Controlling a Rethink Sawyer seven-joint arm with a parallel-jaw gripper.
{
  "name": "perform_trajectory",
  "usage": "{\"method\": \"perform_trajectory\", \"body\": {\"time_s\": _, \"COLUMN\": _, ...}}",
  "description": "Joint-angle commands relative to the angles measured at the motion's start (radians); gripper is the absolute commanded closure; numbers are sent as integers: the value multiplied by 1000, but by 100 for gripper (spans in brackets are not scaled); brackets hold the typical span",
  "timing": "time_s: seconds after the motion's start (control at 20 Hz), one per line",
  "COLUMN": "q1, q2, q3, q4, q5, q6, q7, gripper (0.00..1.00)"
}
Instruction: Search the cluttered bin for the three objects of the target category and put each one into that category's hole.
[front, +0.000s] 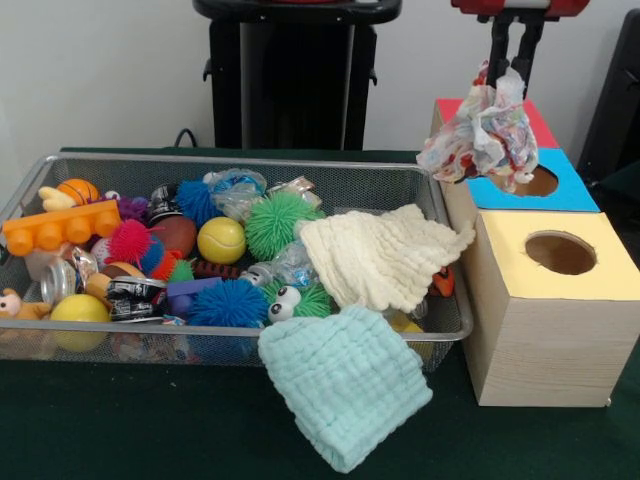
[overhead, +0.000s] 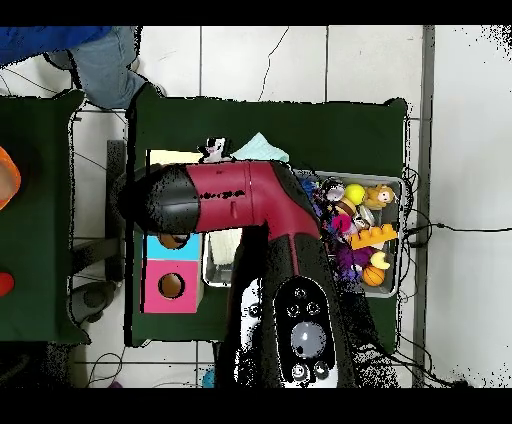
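My gripper (front: 511, 66) hangs at the upper right of the front view, shut on a crumpled multicoloured cloth (front: 485, 128). The cloth dangles high near the bin's front right corner and hides part of the blue-topped box's round hole (front: 538, 182). A cream cloth (front: 378, 255) lies over the right end of the wire bin (front: 230, 168). Over the bin's front rim hangs a mint cloth (front: 345, 385), down onto the green table. In the overhead view the red arm (overhead: 250, 200) hides the gripper and most of the bin (overhead: 392, 190).
A yellow-topped wooden box (front: 550, 300) with its hole (front: 560, 252) stands in front of the blue one, a red-topped box (front: 543, 122) behind. The bin holds several spiky balls, a yellow ball (front: 221, 239) and an orange brick (front: 60, 227). A person's sleeve (overhead: 95, 55) shows at the overhead view's top left.
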Motion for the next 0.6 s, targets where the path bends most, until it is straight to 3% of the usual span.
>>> {"method": "perform_trajectory", "body": {"time_s": 0.05, "q1": 17, "q2": 94, "q3": -53, "q4": -21, "q5": 24, "q6": 45, "q7": 260, "gripper": 100}}
{"method": "perform_trajectory", "body": {"time_s": 0.6, "q1": 74, "q2": 212, "q3": -115, "q4": -42, "q5": 28, "q6": -121, "q7": 287, "gripper": 100}}
